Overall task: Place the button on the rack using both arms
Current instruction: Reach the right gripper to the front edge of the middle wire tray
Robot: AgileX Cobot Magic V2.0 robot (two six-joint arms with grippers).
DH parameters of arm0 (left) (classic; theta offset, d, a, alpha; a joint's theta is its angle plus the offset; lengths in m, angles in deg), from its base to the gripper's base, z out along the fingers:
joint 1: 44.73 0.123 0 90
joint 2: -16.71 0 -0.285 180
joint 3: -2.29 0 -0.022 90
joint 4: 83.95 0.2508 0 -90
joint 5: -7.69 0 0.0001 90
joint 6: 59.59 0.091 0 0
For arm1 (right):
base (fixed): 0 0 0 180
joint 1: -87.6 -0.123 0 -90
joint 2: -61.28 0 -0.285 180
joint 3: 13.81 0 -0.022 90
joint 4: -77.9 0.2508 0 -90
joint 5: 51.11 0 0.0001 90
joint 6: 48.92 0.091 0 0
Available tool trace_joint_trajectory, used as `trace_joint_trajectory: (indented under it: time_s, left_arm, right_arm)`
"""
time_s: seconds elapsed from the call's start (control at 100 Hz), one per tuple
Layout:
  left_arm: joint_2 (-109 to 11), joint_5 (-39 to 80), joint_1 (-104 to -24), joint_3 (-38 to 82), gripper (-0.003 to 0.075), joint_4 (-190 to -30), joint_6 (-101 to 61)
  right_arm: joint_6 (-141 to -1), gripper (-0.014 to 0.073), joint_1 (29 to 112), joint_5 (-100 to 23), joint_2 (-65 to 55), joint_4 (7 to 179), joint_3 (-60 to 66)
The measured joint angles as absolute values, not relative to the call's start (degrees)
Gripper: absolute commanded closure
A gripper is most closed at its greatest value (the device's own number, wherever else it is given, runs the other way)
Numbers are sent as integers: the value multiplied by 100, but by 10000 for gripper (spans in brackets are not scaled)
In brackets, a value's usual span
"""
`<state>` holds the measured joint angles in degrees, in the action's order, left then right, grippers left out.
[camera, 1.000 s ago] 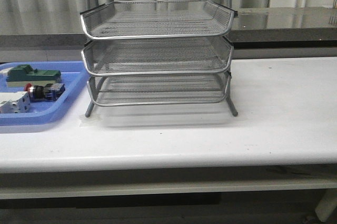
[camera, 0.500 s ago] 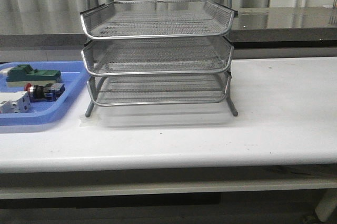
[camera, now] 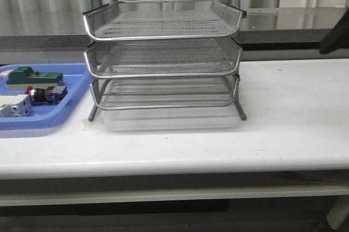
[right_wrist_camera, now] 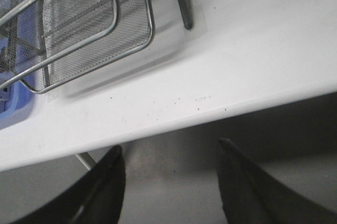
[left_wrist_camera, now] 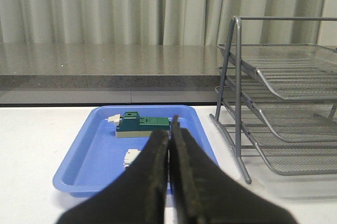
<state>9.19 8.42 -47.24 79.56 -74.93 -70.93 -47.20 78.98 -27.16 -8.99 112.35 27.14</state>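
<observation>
1. Left hand [left_wrist_camera: 169, 145]: its fingers are pressed together with nothing between them, and it looks across the blue tray [left_wrist_camera: 79, 168] toward the rack [left_wrist_camera: 287, 108]. It is out of the front view.
2. Button [camera: 44, 95] lies on its side in the tray, well left of the rack, between a green block [camera: 32, 76] behind it and a white switch [camera: 13, 106] in front. It is untouched, so the task looks barely begun: the right hand's reach for the rack is the step in hand.
3. Next, I judge, the right hand must go to the rack's right side and close there, while the button stays in the tray.
4. Rack stands mid-bench, all three tiers bare and open at the front.
5. Right hand [right_wrist_camera: 171, 153] is spread and holds nothing, hanging past the bench [right_wrist_camera: 253, 60] front edge, right of the rack, where bare bench gives room.
</observation>
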Motion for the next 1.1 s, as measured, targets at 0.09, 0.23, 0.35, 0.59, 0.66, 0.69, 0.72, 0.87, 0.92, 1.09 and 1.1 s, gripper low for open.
trace_joint_trajectory:
  time_s: [0.09, 0.23, 0.35, 0.59, 0.66, 0.69, 0.72, 0.87, 0.92, 1.09, 1.1]
  left_arm:
    - [919, 842, -4724, 7956, 716, -7493, -7093]
    - [919, 842, -4724, 7956, 716, -7493, -7093]
    - [919, 842, -4724, 7956, 716, -7493, -7093]
    - [919, 842, -4724, 7956, 716, -7493, -7093]
    - [919, 842, -4724, 7956, 716, -7493, -7093]
    - [919, 842, -4724, 7956, 716, -7493, -7093]
    - [919, 842, -4724, 7956, 716, -7493, -7093]
    - [919, 842, -4724, 7956, 716, -7493, -7093]
    - [919, 842, -4724, 7956, 716, -7493, -7093]
    - [919, 842, -4724, 7956, 716, -7493, -7093]
    - [919, 842, -4724, 7956, 716, -7493, -7093]
  right_arm:
    - [-4720, 151, 7824, -2928, -1132, 11352, 2606]
    - [-4720, 151, 7739, -3046, -1653, 11475, 2264]
    - [-4747, 151, 7620, -3159, -2176, 11525, 1882]
    - [-4944, 151, 7339, -3310, -3233, 11672, 1078]
    - [-4955, 151, 7309, -3322, -3521, 11692, 870]
    - [-4965, 151, 7300, -3322, -3633, 11690, 777]
    - [-4965, 151, 7300, -3322, -3739, 11698, 704]
    - [-4987, 151, 7300, -3322, -4223, 11738, 372]
    - [-4995, 151, 7300, -3322, -4335, 11763, 275]
    - [-5010, 151, 7300, -3322, -4602, 11819, 22]
    - [-5010, 151, 7300, -3322, -4623, 11819, 9]
